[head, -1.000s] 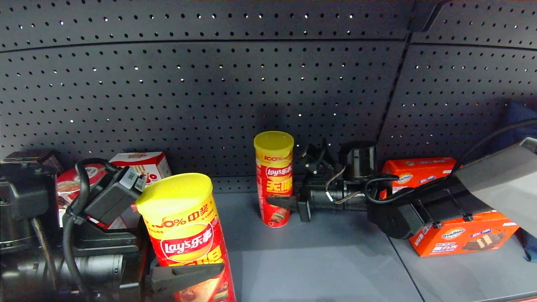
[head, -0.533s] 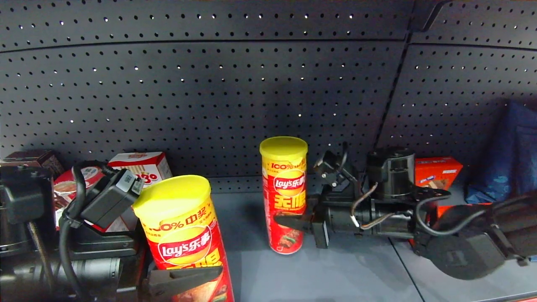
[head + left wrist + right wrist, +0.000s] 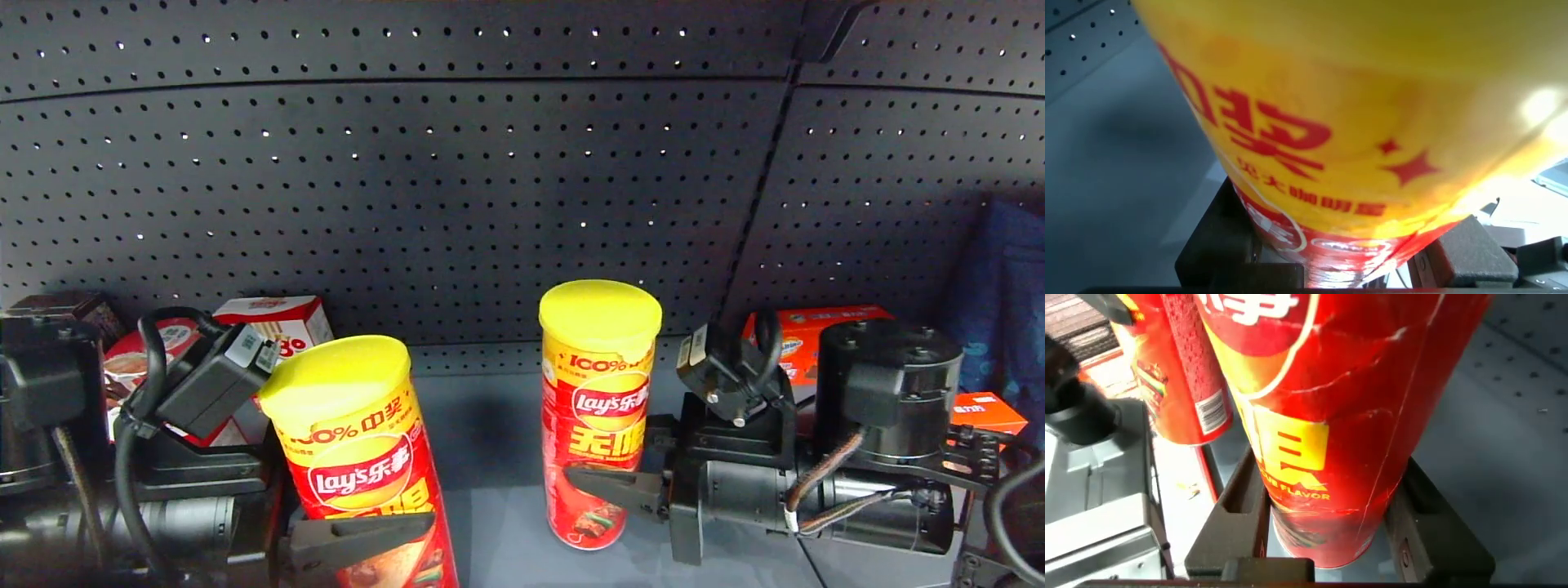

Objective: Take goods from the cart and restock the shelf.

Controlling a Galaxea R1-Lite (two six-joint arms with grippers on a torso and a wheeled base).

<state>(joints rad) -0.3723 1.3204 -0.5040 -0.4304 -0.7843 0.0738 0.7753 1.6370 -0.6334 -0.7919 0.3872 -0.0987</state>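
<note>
middle chip can (image 3: 600, 408) (image 3: 1331, 416): a tall red card tube with a round yellow plastic lid. it stands straight up over the shelf floor. i cannot tell if its bottom touches the floor.
right claw (image 3: 604, 490) (image 3: 1331, 531): black, clamped on the low part of the middle chip can, one finger on each side.
left chip can (image 3: 359, 457) (image 3: 1355, 122): the same kind of red tube with a yellow lid. it is left of the middle chip can, nearer the camera and leaning a little.
left claw (image 3: 384, 531) (image 3: 1339, 253): black, squeezed tight on the low part of the left chip can.
writing: both cans have a yellow band with red writing on top, a red and white badge in the middle, big yellow letters lower down and a food picture near the bottom.
white and red box (image 3: 277, 322): card, behind the left chip can, well left of the middle chip can, by the wall.
orange box (image 3: 804, 335): card, right of the middle chip can, behind the right arm.
blue bag (image 3: 1004, 294): far right of the middle chip can.
shelf floor (image 3: 490, 408): flat, smooth and grey.
back wall (image 3: 408, 163): dark metal with rows of small holes, behind the middle chip can.
</note>
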